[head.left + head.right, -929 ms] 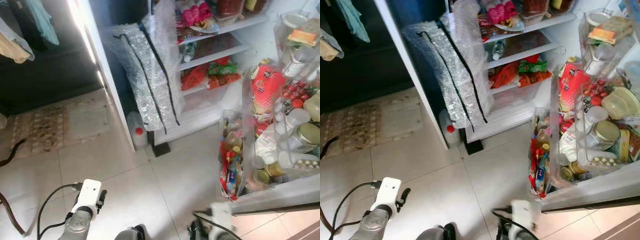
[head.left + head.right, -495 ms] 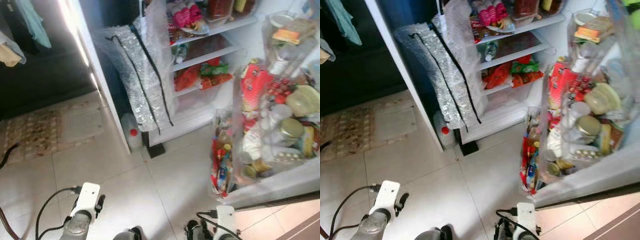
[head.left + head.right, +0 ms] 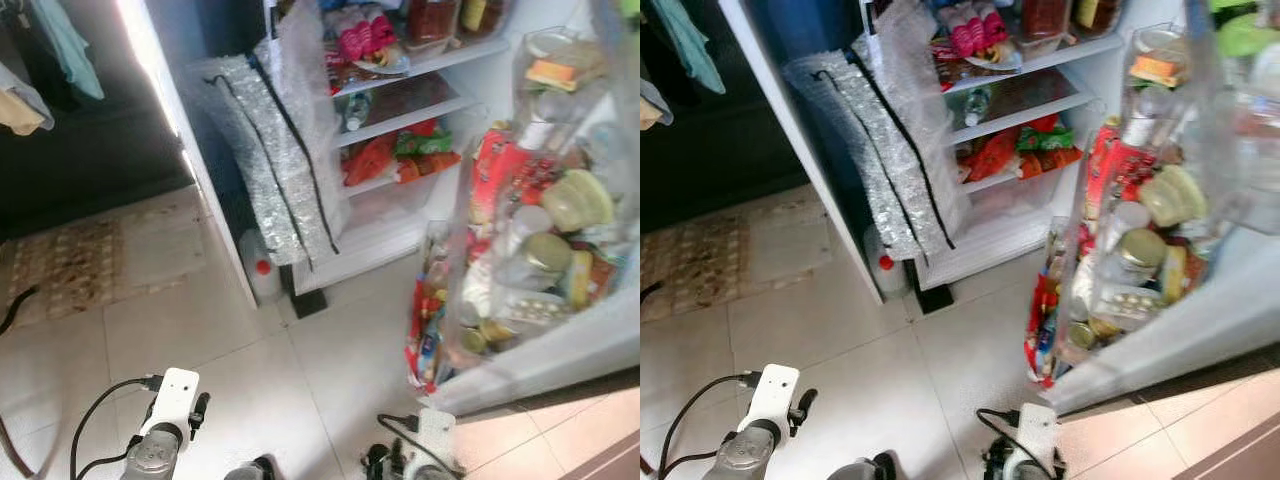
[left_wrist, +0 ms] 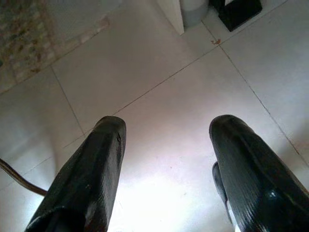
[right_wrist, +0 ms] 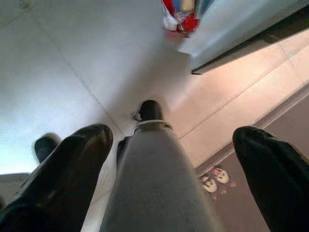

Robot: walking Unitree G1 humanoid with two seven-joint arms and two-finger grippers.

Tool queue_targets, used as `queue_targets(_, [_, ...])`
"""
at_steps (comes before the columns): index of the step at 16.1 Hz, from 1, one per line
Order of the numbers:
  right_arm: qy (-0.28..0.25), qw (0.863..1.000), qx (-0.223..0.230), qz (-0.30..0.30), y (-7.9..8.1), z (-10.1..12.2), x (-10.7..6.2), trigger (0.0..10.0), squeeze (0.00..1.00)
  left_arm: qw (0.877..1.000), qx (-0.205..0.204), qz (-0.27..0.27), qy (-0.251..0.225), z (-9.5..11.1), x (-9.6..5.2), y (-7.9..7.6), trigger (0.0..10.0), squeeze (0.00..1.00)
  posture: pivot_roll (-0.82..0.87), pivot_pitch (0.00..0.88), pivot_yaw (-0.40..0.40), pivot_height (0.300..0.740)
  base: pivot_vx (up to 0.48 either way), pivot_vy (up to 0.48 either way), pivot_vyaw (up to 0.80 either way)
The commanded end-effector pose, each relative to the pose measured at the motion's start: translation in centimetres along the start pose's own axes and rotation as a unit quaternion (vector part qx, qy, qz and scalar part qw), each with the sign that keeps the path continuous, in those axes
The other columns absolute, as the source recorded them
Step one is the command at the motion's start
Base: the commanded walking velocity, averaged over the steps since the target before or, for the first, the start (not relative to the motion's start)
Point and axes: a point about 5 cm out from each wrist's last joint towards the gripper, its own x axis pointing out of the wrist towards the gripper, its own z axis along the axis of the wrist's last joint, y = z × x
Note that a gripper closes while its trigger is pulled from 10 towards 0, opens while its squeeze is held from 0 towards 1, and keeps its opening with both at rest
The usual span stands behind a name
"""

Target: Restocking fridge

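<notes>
The fridge [image 3: 440,90] stands open at 1 o'clock, its shelves already crowded. Its door [image 3: 560,350] is at 3 o'clock, racks packed with jars [image 3: 548,252], bottles and packets.

Both arms hang low over the tiled floor [image 3: 200,340]. The left gripper [image 4: 166,159] has its fingers spread wide with nothing between them, and the right gripper [image 5: 169,174] is likewise parted and empty, pointing down past the robot's own leg.

No item to restock is in hand, and the fridge door is being swung shut. Judging by the door racks, glass jars would be heavy, slick and breakable, best taken round the body below the lid. Soft packets [image 3: 420,140] would crumple, so pinch them at a firm edge. A sheet of bubble wrap [image 3: 280,170] leans at the fridge's left side at 12 o'clock.
</notes>
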Motion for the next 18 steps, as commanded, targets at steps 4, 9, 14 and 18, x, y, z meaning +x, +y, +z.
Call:
queue_targets(4, [0.021, 0.999, 0.029, -0.014, -6.7, -1.8, 0.0, 10.0, 0.0, 1.0, 0.001, 0.002, 0.02, -1.1, -0.4, 0.1, 10.0, 0.0, -0.07, 0.213, 0.03, 0.74, 0.0, 0.0, 0.0])
queue_targets(9, [0.002, 1.0, 0.016, 0.019, -5.7, -0.8, 0.2, 10.0, 0.0, 1.0, -0.002, 0.004, 0.019, -1.2, -0.5, 0.0, 10.0, 0.0, -0.06, 0.221, 0.027, 0.74, 0.0, 0.0, 0.0])
queue_targets(14, [-0.028, 0.997, 0.01, -0.068, -8.5, 0.5, 0.3, 10.0, 0.0, 1.0, -0.003, 0.006, 0.016, -1.1, -0.5, 0.1, 10.0, 0.0, -0.07, 0.229, 0.025, 0.74, 0.0, 0.0, 0.0])
queue_targets(18, [-0.061, 0.995, 0.025, -0.07, -9.4, 2.2, 0.4, 10.0, 0.0, 1.0, -0.005, 0.005, 0.013, -1.1, -0.5, -0.1, 10.0, 0.0, -0.07, 0.243, 0.021, 0.74, 0.0, 0.0, 0.0])
